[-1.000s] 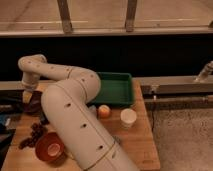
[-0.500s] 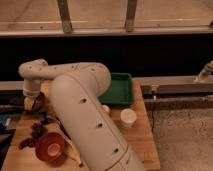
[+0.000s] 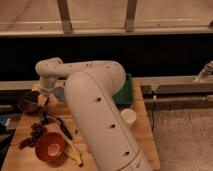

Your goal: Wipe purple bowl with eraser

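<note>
Here the gripper [image 3: 43, 101] hangs at the far left of the wooden worktop [image 3: 142, 130], at the end of the bulky white arm [image 3: 95, 110] that fills the middle of the view. Whether its jaws are apart or closed cannot be told — they are too dim to read. The purple bowl [image 3: 27, 101] sits just left of the jaws, seemingly touching them. Nearer the camera lie a red bowl [image 3: 50, 146], a banana [image 3: 74, 151] and a white cup [image 3: 128, 116] — a green tray [image 3: 125, 92] shows behind the arm.
</note>
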